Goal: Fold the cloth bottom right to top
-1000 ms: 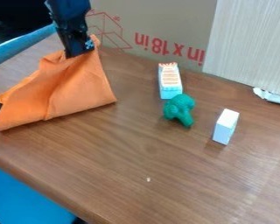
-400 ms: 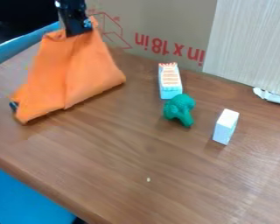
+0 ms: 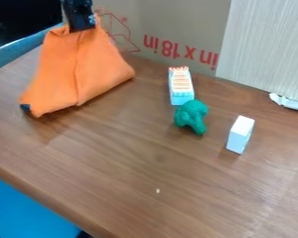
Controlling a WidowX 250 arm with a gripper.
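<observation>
Gripper (image 3: 83,28) pinching orange cloth (image 3: 77,69) by its top, lower edge down near bench (image 3: 195,186). Lift done, I'd say; laying fold flat and letting go remain.

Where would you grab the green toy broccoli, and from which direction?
Probably by the stem, coming down from above and pinching across its width. The green toy broccoli lies with its narrow stem pointing toward the camera side, while the bumpy, rounded head is wider and sits close to the striped carton, which could get knocked.
</observation>
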